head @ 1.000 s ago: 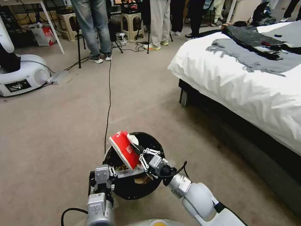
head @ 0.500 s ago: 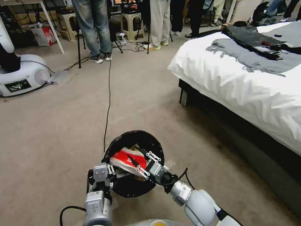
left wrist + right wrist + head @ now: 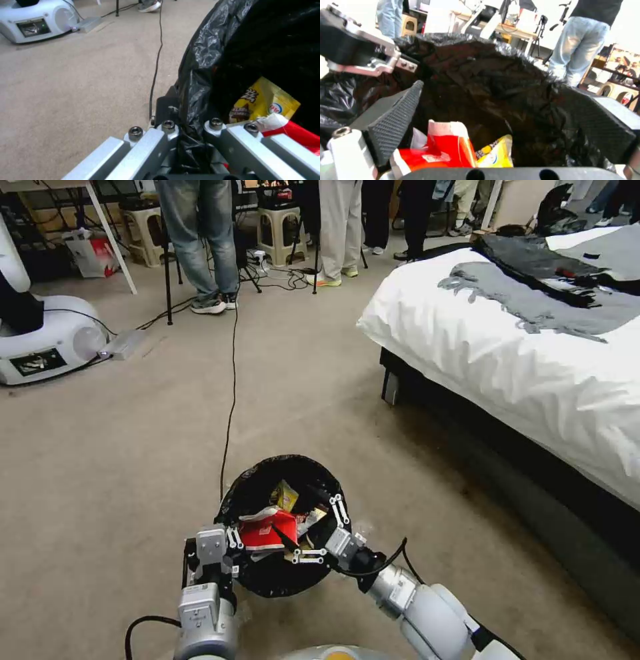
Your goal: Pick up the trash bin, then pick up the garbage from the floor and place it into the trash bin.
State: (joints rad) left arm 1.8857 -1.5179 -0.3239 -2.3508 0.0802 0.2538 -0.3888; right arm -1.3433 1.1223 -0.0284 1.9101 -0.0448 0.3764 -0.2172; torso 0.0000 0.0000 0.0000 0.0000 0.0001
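Lying released in the trash bin (image 3: 257,488) — red-white wrapper (image 3: 267,528), right claw (image 3: 313,533) now open.

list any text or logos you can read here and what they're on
Nothing reads cleanly.
Yellow wrapper in the trash bin: brown lettering and a round blue-red logo, too blurred to read.
Red-white wrapper: small white label, print too small.
White machine on the floor: dark panel, illegible.

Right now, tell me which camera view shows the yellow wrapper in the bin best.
The left wrist view: the yellow wrapper lies close, its print showing, inside the trash bin. The head view shows it small; the right wrist view shows a corner beside the red-white wrapper.
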